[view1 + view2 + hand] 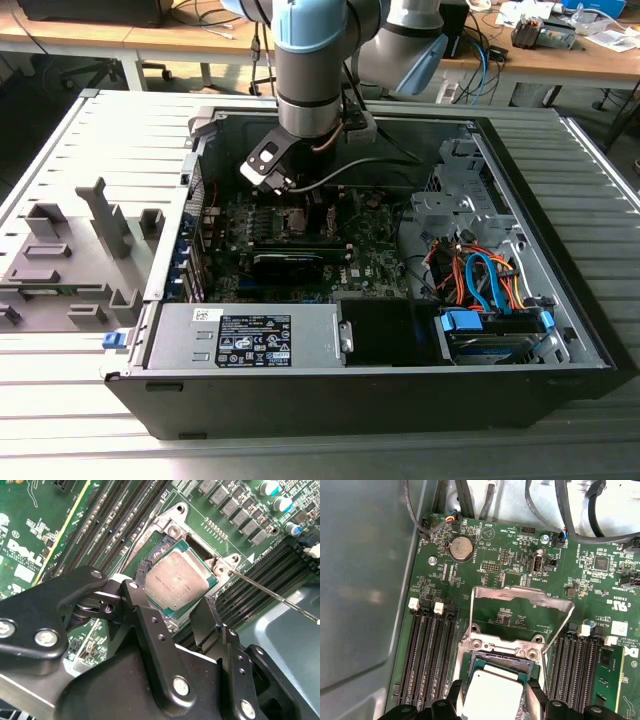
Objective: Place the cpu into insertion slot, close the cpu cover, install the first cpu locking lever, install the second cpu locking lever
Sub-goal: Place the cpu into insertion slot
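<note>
Second wrist view, pincer point(177, 594) clasping cpu point(182, 579) (at slot point(196, 544))

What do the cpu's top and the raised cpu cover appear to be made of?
The cpu: its top looks like matte silvery-grey metal with a dull, even sheen. The cpu cover: thin bare sheet metal, probably steel, judging by its bright glare.

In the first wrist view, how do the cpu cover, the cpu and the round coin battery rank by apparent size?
1. cpu cover, the raised frame.
2. cpu, nearer the camera and partly cut off, so less sure.
3. coin battery, clearly smallest.
</note>
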Controlling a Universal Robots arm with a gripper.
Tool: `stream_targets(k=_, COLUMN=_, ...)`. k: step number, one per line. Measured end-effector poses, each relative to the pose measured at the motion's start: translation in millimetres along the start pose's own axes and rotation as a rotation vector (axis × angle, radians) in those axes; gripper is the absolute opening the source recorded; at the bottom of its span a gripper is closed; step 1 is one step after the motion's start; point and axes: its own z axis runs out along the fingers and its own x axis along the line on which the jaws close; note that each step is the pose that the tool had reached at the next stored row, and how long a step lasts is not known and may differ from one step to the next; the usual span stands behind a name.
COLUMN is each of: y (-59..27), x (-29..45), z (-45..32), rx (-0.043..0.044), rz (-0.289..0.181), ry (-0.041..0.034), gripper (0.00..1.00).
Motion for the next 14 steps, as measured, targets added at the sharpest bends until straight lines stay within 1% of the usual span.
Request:
stream_targets(k=2, y=0.0, x=-0.1, z=0.1, rx=0.0001, rz=0.03, ry=-0.0015, gripper=0.62)
stream_targets(k=4, y=-0.1, x=0.0, z=0.4, rx=-0.0002, rz=0.072, ry=-0.0033, gripper=0.62)
stream_targets(k=8, y=-0.2, x=0.0, z=0.6, rx=-0.0003, rz=0.127, ry=-0.0059, gripper=0.62)
stream_targets(k=10, y=-0.2, x=0.0, z=0.8, rx=-0.0005, rz=0.18, ry=-0.0083, gripper=0.62)
stream_targets(k=12, y=-0.2, x=0.0, z=0.9, rx=-0.0005, rz=0.22, ry=-0.0101, gripper=0.62)
stream_targets(k=14, y=-0.5, x=0.1, z=0.9, rx=-0.0006, rz=0.24, ry=-0.0106, gripper=0.62)
